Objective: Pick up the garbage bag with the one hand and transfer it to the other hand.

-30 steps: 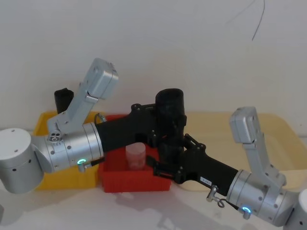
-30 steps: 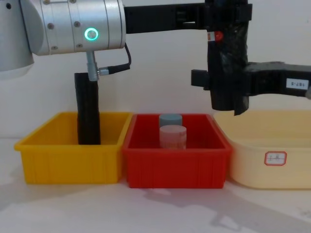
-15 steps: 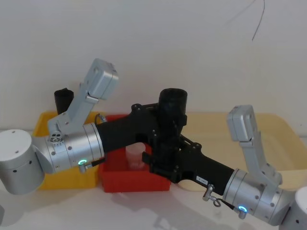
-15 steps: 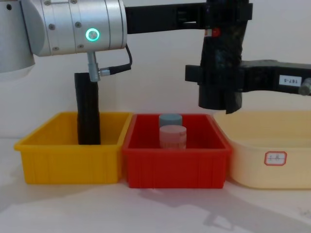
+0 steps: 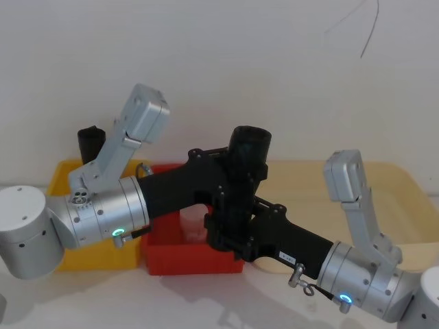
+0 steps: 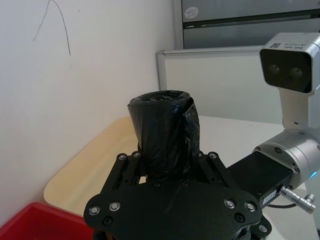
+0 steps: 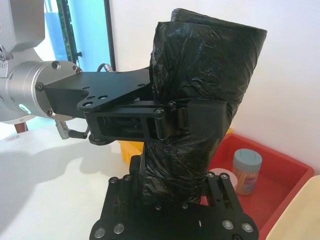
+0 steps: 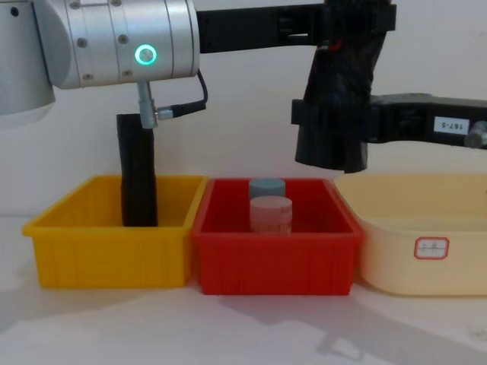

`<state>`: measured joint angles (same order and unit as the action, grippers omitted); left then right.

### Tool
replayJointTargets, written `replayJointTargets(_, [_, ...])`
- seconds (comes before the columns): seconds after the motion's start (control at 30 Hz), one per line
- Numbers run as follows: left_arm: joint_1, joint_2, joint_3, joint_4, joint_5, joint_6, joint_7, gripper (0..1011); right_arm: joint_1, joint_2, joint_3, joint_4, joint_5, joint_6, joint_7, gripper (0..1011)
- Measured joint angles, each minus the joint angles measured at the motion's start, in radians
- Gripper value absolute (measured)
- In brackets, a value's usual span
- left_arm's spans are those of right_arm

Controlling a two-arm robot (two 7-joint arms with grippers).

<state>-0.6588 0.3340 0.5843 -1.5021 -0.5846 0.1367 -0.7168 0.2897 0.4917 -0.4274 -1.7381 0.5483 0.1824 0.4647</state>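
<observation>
The garbage bag (image 8: pixel 338 84), a thick roll of crinkled black plastic, hangs tilted in the air above the red bin, its lower end leaning toward my left. My left gripper (image 8: pixel 354 19) is shut on its upper part, coming in from the left. My right gripper (image 8: pixel 335 122), with a white label on its body, is closing on the lower part from the right. In the right wrist view the left gripper's fingers (image 7: pixel 200 117) wrap the garbage bag (image 7: pixel 205 65) just above my right gripper (image 7: pixel 170 192). The left wrist view shows the garbage bag (image 6: pixel 165 130) rising out of the left gripper (image 6: pixel 167 175).
Below stand a yellow bin (image 8: pixel 106 258) holding a slim black roll (image 8: pixel 138 171), a red bin (image 8: pixel 274 266) with two small round containers (image 8: pixel 270 213), and a cream tub (image 8: pixel 396 258) at the right. A white wall is close behind.
The right gripper has shifted toward my left, swinging the bag's lower end that way. The bag has gone from upright to tilted. The left arm has stayed in place.
</observation>
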Motion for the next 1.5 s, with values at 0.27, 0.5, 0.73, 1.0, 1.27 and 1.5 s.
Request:
replayJointTargets(0.27, [0.0, 0.0, 0.0, 0.0, 0.0, 0.0, 0.001, 471, 0.0, 0.001, -0.001, 0.0, 0.001, -0.001, -0.004, 598])
replayJointTargets(0.5, [0.0, 0.0, 0.0, 0.0, 0.0, 0.0, 0.002, 681, -0.011, 0.005, 0.008, -0.009, -0.003, -0.002, -0.038, 596])
replayJointTargets(0.73, [0.0, 0.001, 0.0, 0.0, 0.0, 0.0, 0.002, 868, -0.03, 0.009, 0.031, -0.023, -0.02, 0.0, -0.091, 596])
replayJointTargets(1.0, [0.006, 0.016, -0.007, -0.003, -0.028, 0.002, -0.021, 1002, -0.05, 0.008, 0.069, -0.034, -0.043, 0.017, -0.169, 596])
replayJointTargets(1.27, [0.028, 0.043, -0.034, -0.023, -0.065, 0.002, -0.03, 1001, -0.037, 0.004, 0.101, -0.017, -0.074, 0.049, -0.239, 596])
replayJointTargets(1.5, [0.052, 0.069, -0.06, -0.044, -0.084, -0.007, -0.018, 1002, 0.003, 0.006, 0.112, 0.018, -0.104, 0.08, -0.271, 596])
